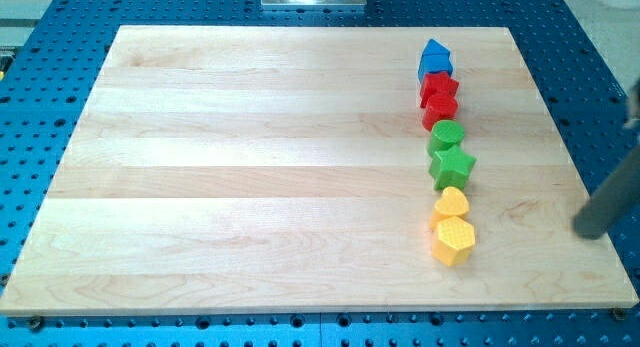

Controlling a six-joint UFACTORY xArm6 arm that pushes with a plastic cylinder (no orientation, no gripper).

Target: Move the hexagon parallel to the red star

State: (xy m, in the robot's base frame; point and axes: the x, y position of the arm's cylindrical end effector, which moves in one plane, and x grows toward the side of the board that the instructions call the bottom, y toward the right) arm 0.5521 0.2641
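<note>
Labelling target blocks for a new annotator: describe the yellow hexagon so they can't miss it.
On the wooden board, a column of blocks runs down the view's right side, from a blue block at the top. The yellow hexagon is the lowest one, nearest the board's bottom edge. It touches a yellow heart above it; the hexagon has flat sides. My tip is to its right, apart.
</note>
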